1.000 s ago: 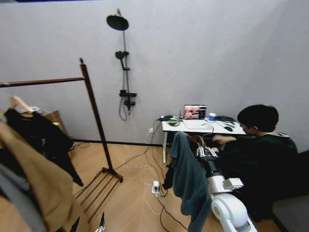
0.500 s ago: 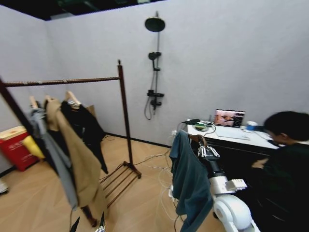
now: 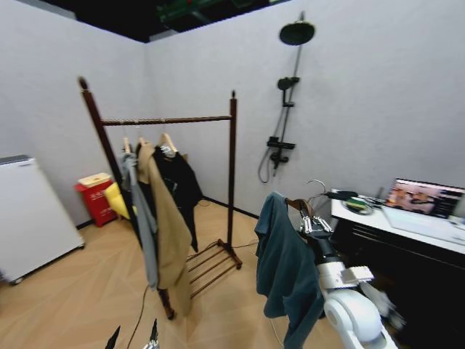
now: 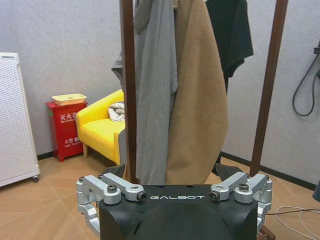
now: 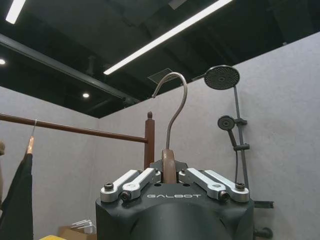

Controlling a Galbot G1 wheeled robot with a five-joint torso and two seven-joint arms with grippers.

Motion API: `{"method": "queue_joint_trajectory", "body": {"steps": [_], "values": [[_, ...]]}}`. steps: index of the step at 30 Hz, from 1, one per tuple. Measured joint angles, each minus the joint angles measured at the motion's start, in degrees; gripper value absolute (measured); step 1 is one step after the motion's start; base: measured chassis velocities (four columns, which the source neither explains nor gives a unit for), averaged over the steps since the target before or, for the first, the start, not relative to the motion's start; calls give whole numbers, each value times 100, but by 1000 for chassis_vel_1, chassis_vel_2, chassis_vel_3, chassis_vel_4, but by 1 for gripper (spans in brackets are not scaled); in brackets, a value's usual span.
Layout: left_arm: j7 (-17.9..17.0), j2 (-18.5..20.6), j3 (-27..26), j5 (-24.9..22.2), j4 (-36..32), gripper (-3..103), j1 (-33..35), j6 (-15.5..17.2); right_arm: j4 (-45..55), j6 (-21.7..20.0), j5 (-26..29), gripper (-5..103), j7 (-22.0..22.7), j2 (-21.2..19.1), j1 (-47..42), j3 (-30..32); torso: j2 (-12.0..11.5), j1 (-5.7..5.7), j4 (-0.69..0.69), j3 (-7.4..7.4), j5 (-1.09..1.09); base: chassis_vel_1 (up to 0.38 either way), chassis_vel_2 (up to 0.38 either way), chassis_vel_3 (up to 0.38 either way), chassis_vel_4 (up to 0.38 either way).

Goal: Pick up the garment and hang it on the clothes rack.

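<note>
The garment (image 3: 283, 265), a teal-blue top on a wooden hanger (image 3: 298, 207), hangs in front of me at the right. My right gripper (image 3: 312, 227) is shut on the hanger's neck (image 5: 169, 167), and the metal hook (image 5: 172, 100) stands upright above it. The clothes rack (image 3: 232, 167) stands ahead to the left, apart from the garment. Its bar (image 3: 171, 120) carries a grey piece, a tan coat (image 3: 171, 233) and a black jacket (image 3: 178, 182). My left gripper (image 4: 170, 175) is open, low down at the rack's near upright (image 4: 127, 85); its tips (image 3: 134, 338) show at the bottom of the head view.
A black shower stand (image 3: 287, 87) is on the wall behind the rack. A desk (image 3: 407, 225) with a laptop (image 3: 423, 198) stands right. A white unit (image 3: 29, 214), a red cabinet (image 3: 93, 196) and a yellow armchair (image 4: 102, 130) line the left wall. The bar's right stretch (image 3: 207, 118) is bare.
The head camera has swung left, so the whole rack and left wall now show and the desk has slid right. The right gripper still holds the hanger the same way.
</note>
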Motion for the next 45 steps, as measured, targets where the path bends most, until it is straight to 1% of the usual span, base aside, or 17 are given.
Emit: {"method": "queue_joint_trajectory", "body": {"steps": [7, 16, 19, 21, 22, 25, 27, 31, 33, 34, 37, 38, 40, 41, 43, 44, 45], "values": [[0, 0, 0, 0, 0, 100, 0, 0, 9, -218, 191, 9, -69, -360, 332, -136, 1, 0, -3, 0, 0, -35, 55, 52, -43], [0, 0, 1, 0, 0, 100, 0, 0, -139, -451, 630, 9, -175, -730, 934, -348, 1, 0, 0, 0, -1, -154, 144, 160, -156], [0, 0, 0, 0, 0, 100, 0, 0, -318, -607, 1077, 9, -212, -965, 1568, -721, -1, 1, -3, 0, -1, -285, 261, 278, -268], [0, 0, 0, 0, 0, 100, 0, 0, -341, -637, 1170, 9, -206, -991, 1663, -793, -1, 2, -3, 1, -1, -282, 264, 266, -252], [1, 0, 1, 0, 0, 100, 0, 0, -416, -718, 1313, 9, -193, -1049, 1909, -949, -3, 5, 1, 3, 2, -219, 264, 227, -248], [0, 0, 0, 0, 0, 100, 0, 0, -481, -776, 1364, 9, -190, -1083, 2096, -1053, -4, 8, 1, 3, 3, -209, 262, 227, -217], [0, 0, 1, 0, 0, 100, -1, 0, -725, -958, 1552, 9, -127, -1147, 2890, -1449, -5, 11, -3, 4, 0, -118, 129, 67, -72], [0, 0, 1, 0, 0, 100, -1, 0, -904, -1090, 1675, 9, -89, -1180, 3425, -1758, -4, 6, 1, 2, -1, -39, 32, 2, -17], [0, 0, 1, 0, 0, 100, 0, 0, -1227, -1193, 1890, 9, -6, -1229, 4023, -2221, 2, -5, -1, -2, -1, 33, -31, -15, 23], [0, 0, 1, 0, 0, 100, 0, 0, -1227, -1193, 1890, 9, -6, -1229, 4023, -2221, 2, -5, -1, -2, -1, 65, -61, -30, 45], [0, 0, 1, 0, 0, 100, 0, 0, -1592, -1249, 1977, 9, 49, -1224, 4558, -2678, 3, -7, -4, -2, 1, 56, -76, -48, 44], [0, 0, 1, 0, 0, 100, 0, 0, -1819, -1259, 1991, 9, 80, -1179, 4927, -2938, 2, -6, -5, -1, 2, 34, -63, -82, 10], [-1, 0, 0, 0, 0, 100, 0, 0, -2176, -1270, 1998, 9, 116, -1021, 5523, -3324, 2, -4, -1, -1, -3, 0, 0, 0, 0], [-1, 0, 0, 0, 0, 100, 0, 0, -2176, -1270, 1998, 9, 116, -1021, 5523, -3324, 2, -4, -1, -1, -3, 0, 0, 0, 0], [-2, 0, 0, 0, 0, 100, 0, 0, -2685, -1270, 1923, 9, 134, -747, 6043, -3699, 0, 1, 0, 1, -2, 0, 0, 0, 0], [-2, 0, 0, 0, 0, 100, 0, 0, -2685, -1270, 1923, 9, 134, -747, 6043, -3699, 0, 1, 0, 1, -2, 0, 0, 0, 0], [-1, 0, 0, 0, 0, 100, 0, 0, -3018, -1284, 1881, 9, 167, -504, 6309, -3884, -1, 4, 0, 3, -1, 0, 0, 0, 0]]}}
